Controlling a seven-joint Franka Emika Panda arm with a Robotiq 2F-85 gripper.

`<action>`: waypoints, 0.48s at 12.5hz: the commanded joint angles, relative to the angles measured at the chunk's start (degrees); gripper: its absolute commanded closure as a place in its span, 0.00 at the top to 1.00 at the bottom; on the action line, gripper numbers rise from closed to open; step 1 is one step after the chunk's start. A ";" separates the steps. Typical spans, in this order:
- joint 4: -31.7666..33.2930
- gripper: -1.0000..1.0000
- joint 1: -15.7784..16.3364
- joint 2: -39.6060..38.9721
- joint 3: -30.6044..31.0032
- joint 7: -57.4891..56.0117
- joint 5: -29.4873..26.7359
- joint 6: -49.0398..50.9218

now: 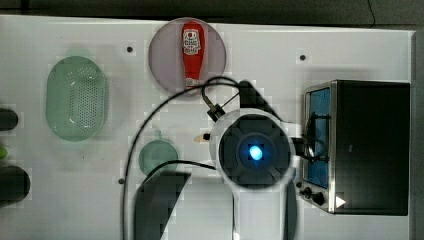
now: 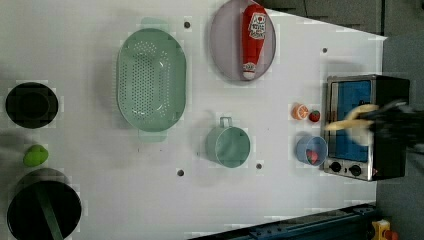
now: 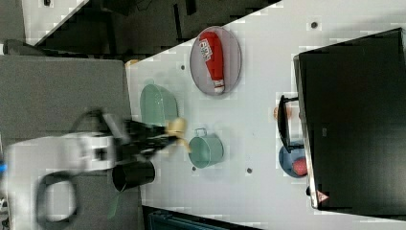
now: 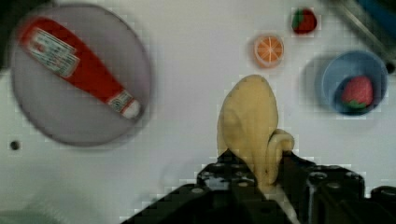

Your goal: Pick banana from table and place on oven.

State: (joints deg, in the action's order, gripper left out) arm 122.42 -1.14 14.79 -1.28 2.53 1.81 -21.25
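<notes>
The pale yellow banana (image 4: 250, 126) sits between my black fingers (image 4: 299, 175), and my gripper (image 4: 261, 170) is shut on it. In the left view the banana (image 2: 350, 120) hangs in the air in front of the oven's (image 2: 392, 150) blue glass door, with my gripper (image 2: 374, 122) just behind it. From the right view, banana (image 3: 176, 129) and gripper (image 3: 165, 136) are well above the white table (image 3: 249, 129). In the top view my wrist hides the gripper, only a banana tip (image 1: 202, 136) pokes out, and the black-topped oven (image 1: 372, 145) stands at the top view's right.
A ketchup bottle (image 1: 191, 52) lies on a grey plate (image 1: 162, 55). A green colander (image 1: 76, 97) and green pot (image 1: 158, 156) sit on the table. By the oven are an orange slice (image 2: 300, 111), a strawberry (image 2: 314, 116) and a blue bowl (image 2: 303, 145).
</notes>
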 commanded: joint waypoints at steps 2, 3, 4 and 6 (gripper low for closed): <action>-7.91 0.27 0.43 0.52 -0.43 0.36 0.65 11.80; -9.58 0.27 0.04 -0.61 -1.36 0.24 0.76 11.82; -10.71 0.27 -0.38 -1.97 -2.79 -0.27 0.78 11.72; -12.29 0.27 -1.07 -4.82 -7.00 -5.80 0.78 11.10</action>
State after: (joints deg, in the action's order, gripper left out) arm 107.99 -0.74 13.60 -5.74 0.38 3.43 -11.40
